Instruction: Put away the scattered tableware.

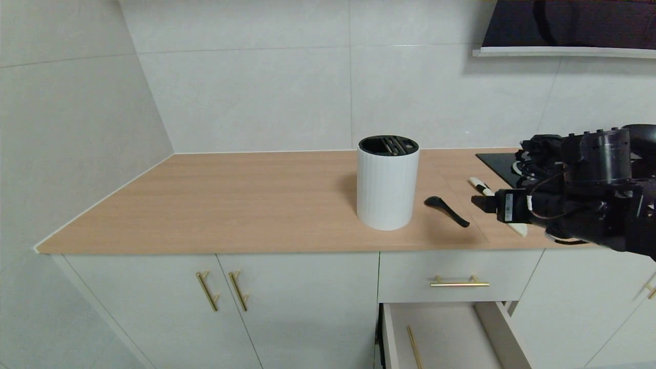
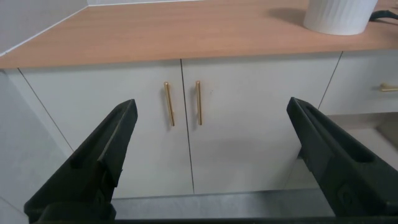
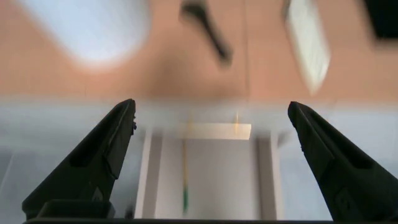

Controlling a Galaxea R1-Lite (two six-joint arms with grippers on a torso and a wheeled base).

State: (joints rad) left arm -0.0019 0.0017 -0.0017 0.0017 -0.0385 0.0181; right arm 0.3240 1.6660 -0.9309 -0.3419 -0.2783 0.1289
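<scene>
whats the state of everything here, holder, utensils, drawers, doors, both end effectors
white holder: upright on the counter
black spoon: lying flat, apart from the holder
white utensil: lying flat on the counter
lower drawer: pulled open
upper drawer: shut
cabinet doors: shut
left end effector: open
right end effector: open

A white ribbed utensil holder (image 1: 388,189) with a black slotted top stood upright on the wooden countertop (image 1: 230,200). Near its right side, not touching it, lay a black spoon (image 1: 447,210). Farther right of the holder lay a white-handled utensil (image 1: 482,186), partly hidden by the right gripper (image 1: 480,203). Below and right of the holder, a drawer (image 1: 492,328) stood open with a thin golden stick (image 1: 414,346) inside.
</scene>
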